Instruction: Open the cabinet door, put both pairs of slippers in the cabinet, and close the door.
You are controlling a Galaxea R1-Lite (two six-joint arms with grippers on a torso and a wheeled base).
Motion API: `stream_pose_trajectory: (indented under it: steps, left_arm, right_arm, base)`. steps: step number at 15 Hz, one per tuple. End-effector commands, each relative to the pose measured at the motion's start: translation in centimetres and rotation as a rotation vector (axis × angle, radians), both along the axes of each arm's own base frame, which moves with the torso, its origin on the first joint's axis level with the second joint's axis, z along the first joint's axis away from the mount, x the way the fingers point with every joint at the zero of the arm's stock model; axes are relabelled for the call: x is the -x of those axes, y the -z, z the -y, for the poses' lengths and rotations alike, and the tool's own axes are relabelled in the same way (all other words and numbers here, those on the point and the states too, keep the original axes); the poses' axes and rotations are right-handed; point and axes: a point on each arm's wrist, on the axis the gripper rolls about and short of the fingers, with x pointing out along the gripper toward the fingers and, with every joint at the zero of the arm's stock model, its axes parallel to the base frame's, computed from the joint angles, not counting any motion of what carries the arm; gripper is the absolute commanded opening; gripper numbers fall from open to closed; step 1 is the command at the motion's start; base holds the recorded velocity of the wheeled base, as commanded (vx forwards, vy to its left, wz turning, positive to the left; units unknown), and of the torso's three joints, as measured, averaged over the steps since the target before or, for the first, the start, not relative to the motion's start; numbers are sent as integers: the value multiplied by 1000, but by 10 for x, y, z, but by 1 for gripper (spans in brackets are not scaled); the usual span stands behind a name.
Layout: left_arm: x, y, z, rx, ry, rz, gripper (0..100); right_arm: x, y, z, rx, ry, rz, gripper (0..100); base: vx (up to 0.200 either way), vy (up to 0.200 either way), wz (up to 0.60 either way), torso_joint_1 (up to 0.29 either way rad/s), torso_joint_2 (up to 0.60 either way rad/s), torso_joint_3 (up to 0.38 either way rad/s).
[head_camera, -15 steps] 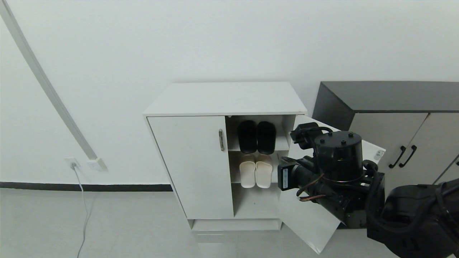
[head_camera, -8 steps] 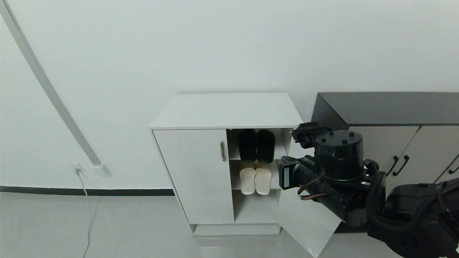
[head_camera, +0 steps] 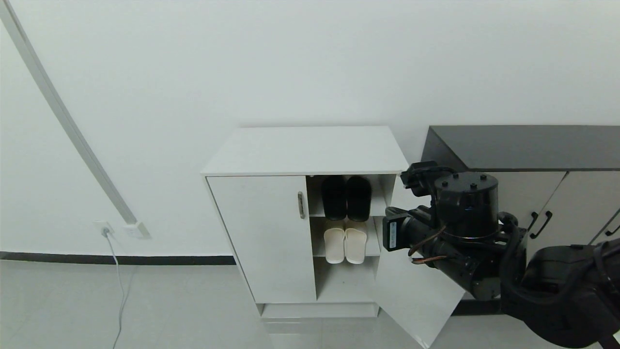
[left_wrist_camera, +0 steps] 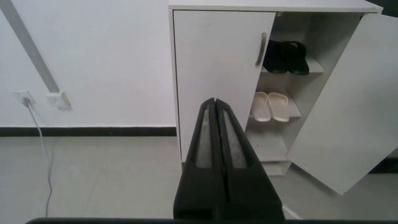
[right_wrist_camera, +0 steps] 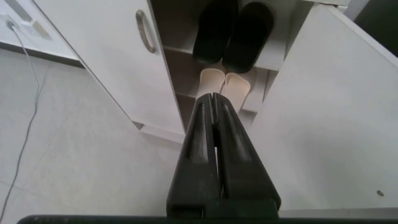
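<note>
Cabinet door (head_camera: 417, 301) hanging open. Black slippers (head_camera: 347, 196) inside, white slippers (head_camera: 345, 245) directly beneath. Left end effector (left_wrist_camera: 214, 102), right end effector (right_wrist_camera: 212, 98): closed, empty.

Your right arm (head_camera: 465, 218): raised on the right side, forearm stretched forward, wrist turned inward. Your right gripper (right_wrist_camera: 213, 98): fingers pressed flat together, holding nothing. Your left gripper (left_wrist_camera: 214, 102): fingers likewise pressed together, empty.
</note>
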Motion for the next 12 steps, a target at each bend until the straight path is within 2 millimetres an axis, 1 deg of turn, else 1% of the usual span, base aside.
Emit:
stream_pose_trajectory:
  steps: [1, 2, 8, 12]
  left_arm:
    - [0, 0, 0, -3, 1, -1, 0]
    - [0, 0, 0, -2, 1, -1, 0]
    - [0, 0, 0, -2, 1, -1, 0]
    - [0, 0, 0, -8, 2, -1, 0]
  right_arm:
    - [0, 1, 3, 4, 3, -3, 0]
    - [0, 2, 2, 5, 3, -4, 0]
    - [-1, 1, 4, 5, 11, -4, 0]
    - [-5, 5, 5, 6, 20, -6, 0]
  base:
    - [0, 0, 0, 0, 0, 0]
    - [0, 0, 0, 0, 0, 0]
    - [0, 0, -600, 2, 1, -1]
    - [0, 0, 0, 0, 0, 0]
